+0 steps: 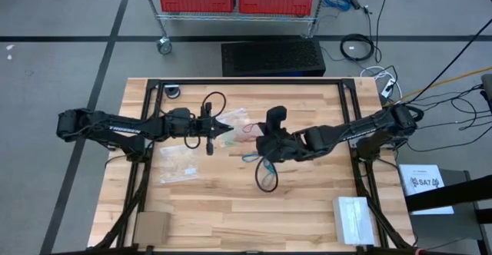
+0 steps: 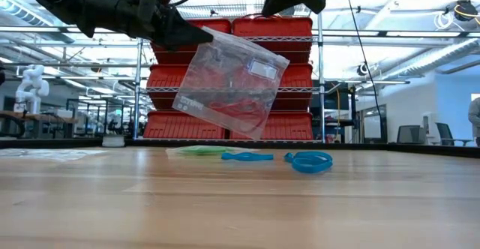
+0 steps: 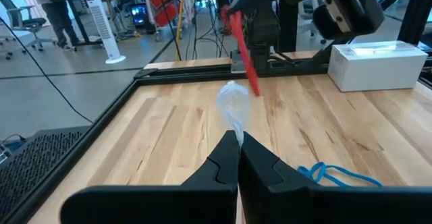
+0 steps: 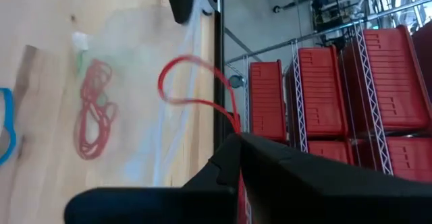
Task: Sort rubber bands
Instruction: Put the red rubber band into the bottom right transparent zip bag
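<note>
A clear zip bag (image 2: 232, 80) with red rubber bands (image 4: 94, 113) inside hangs over the table's middle, my left gripper (image 3: 236, 140) shut on it. My right gripper (image 4: 236, 137) is shut on a single red rubber band (image 4: 192, 82), raised just to the right of the bag (image 1: 240, 120). The left wrist view shows this band (image 3: 244, 59) dangling beyond the bag. Blue rubber bands (image 2: 311, 161) lie loose on the wood below. My left gripper pinches the bag's upper edge near a corner (image 2: 196, 43) between its two fingers, coming roughly level from the table's left. The bag hangs tilted below the fingertips, clear of the table. My right gripper pinches one end of the red band (image 4: 233, 124) between its fingertips. The rest of the loop stands free beyond them toward the bag, clear of the table.
More clear bags (image 1: 178, 164) lie at the left, near my left arm. A white box (image 1: 354, 218) sits at the near right and a cardboard box (image 1: 151, 228) at the near left. A black frame (image 1: 350, 109) runs along the table's sides.
</note>
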